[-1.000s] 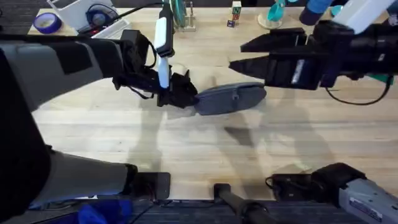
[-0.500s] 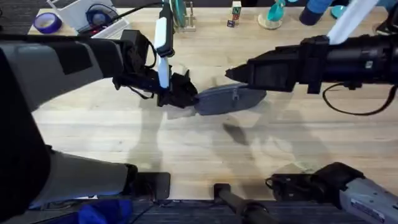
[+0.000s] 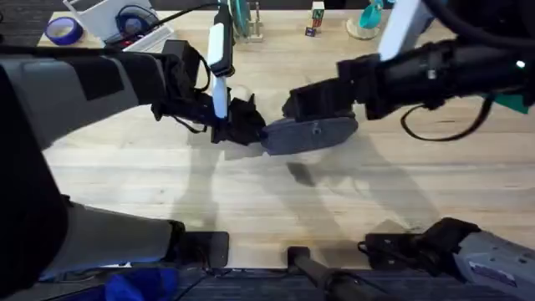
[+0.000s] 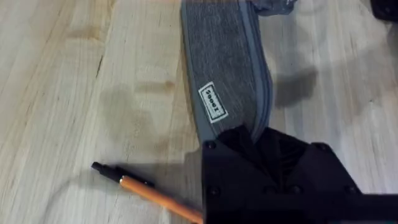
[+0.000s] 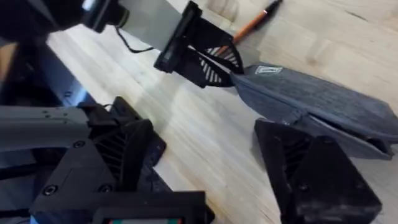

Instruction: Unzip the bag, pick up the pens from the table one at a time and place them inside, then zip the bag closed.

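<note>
The left gripper pinches the grey-blue fabric pouch's left end, anchoring it, while the right gripper, fingers spread wide, nears its zipper.

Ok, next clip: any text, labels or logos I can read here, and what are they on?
Small white tag sewn on the bag: it carries a short dark word, too blurred to read.
Nothing readable on the orange pen or the table.
</note>
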Tool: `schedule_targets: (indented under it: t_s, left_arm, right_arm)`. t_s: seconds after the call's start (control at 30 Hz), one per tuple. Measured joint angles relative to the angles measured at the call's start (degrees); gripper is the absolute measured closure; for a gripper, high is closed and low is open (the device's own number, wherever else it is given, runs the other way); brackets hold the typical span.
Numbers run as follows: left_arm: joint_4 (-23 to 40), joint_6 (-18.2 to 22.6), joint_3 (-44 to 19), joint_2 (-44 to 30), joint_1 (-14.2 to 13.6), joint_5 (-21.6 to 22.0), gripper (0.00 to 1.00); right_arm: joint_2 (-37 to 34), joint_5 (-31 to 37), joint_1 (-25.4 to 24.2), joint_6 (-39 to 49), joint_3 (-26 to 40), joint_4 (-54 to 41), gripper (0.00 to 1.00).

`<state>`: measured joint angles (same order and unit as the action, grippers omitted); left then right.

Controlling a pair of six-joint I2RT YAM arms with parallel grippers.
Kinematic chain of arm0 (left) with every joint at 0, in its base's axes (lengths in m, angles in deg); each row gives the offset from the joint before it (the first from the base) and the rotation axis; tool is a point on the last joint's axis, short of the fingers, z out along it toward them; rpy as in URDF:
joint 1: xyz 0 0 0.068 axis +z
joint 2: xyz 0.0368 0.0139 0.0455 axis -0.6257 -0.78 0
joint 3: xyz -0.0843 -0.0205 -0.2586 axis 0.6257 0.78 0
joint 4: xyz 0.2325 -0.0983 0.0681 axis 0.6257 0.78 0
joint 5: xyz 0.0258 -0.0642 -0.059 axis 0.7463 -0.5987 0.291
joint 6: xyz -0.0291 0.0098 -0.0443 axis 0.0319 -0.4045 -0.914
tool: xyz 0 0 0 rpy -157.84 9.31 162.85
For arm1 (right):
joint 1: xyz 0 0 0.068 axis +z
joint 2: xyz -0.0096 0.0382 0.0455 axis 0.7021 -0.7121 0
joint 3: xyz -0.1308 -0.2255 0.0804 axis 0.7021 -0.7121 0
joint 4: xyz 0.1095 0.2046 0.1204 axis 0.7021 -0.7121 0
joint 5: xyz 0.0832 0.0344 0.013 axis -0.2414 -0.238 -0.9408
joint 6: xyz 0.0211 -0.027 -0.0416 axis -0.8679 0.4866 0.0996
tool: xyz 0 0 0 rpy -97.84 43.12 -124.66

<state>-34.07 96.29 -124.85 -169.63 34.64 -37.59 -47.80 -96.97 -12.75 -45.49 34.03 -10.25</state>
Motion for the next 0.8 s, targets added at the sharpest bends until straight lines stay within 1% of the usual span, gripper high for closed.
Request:
schedule_targets:
  t_s: [0.13,0.33,0.6,0.8]
  left_arm:
    - [0.00,0.00,0.00,0.00,0.00,-0.02,0.959]
    - [0.00,0.00,0.00,0.00,0.00,-0.02,0.959]
    - [0.00,0.00,0.00,0.00,0.00,-0.02,0.959]
    - [0.00,0.00,0.00,0.00,0.00,-0.02,0.959]
  right_arm:
    - [-2.44,2.44,1.25,-2.03,1.69,-0.49,0.004]
    - [-4.35,4.44,1.42,-7.17,1.97,-1.69,0.015]
    - [-4.93,10.59,1.56,-12.53,2.26,-8.19,0.023]
    - [-5.52,15.66,2.75,-14.60,4.30,-11.92,0.024]
